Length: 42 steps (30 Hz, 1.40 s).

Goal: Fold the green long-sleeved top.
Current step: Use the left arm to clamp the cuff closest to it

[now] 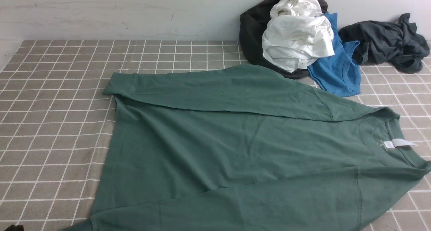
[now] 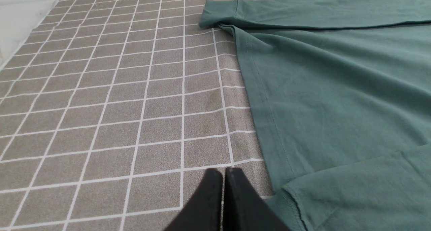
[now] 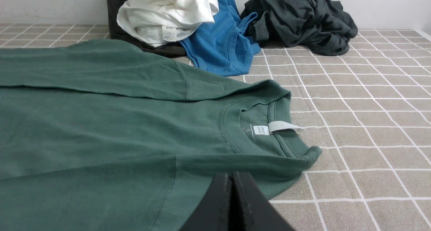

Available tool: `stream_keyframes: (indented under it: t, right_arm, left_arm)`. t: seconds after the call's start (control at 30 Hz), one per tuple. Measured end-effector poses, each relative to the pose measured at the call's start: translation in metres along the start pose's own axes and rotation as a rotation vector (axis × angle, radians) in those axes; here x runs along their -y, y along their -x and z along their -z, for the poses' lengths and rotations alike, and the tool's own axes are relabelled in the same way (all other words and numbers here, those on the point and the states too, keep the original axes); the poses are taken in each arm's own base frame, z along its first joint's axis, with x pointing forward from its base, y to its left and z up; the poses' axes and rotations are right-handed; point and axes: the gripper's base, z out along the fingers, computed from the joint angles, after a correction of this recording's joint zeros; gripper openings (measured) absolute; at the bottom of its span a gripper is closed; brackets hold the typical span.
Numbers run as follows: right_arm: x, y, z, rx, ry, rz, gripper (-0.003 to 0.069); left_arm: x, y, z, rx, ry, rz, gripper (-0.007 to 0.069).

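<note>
The green long-sleeved top (image 1: 235, 140) lies flat on the checked tablecloth (image 1: 50, 123), neck to the right and hem to the left. Both sleeves are folded in along the body, the far cuff (image 1: 119, 84) at the hem's far corner. The white neck label (image 1: 400, 143) shows inside the ribbed neck. In the left wrist view my left gripper (image 2: 224, 170) is shut and empty over bare cloth just beside the hem and the near cuff (image 2: 286, 204). In the right wrist view my right gripper (image 3: 232, 173) is shut above the near shoulder of the top (image 3: 101, 123), close to the neck label (image 3: 283, 126).
A pile of clothes lies at the back right against the wall: a white garment (image 1: 296, 32) on a black one (image 1: 252, 32), a bright blue T-shirt (image 1: 336, 66) and a dark charcoal garment (image 1: 387, 42). The blue T-shirt's edge lies close to the top's far shoulder.
</note>
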Motion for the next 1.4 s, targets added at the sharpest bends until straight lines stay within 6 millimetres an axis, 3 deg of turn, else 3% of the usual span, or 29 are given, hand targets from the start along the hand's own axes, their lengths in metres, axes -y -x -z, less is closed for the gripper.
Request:
stream_keyframes:
  t: [1.13,1.4]
  right_arm:
    - [0.0000,0.0000,0.0000,0.000,0.000,0.000,-0.0014]
    - [0.0000,0.0021,-0.0001,0.026,0.000,0.000,-0.0014]
  left_arm:
    - [0.0000,0.0001,0.0000,0.001,0.000,-0.004,-0.0007]
    - [-0.0013,0.0075,0.0003,0.082,0.015,-0.007,-0.0007]
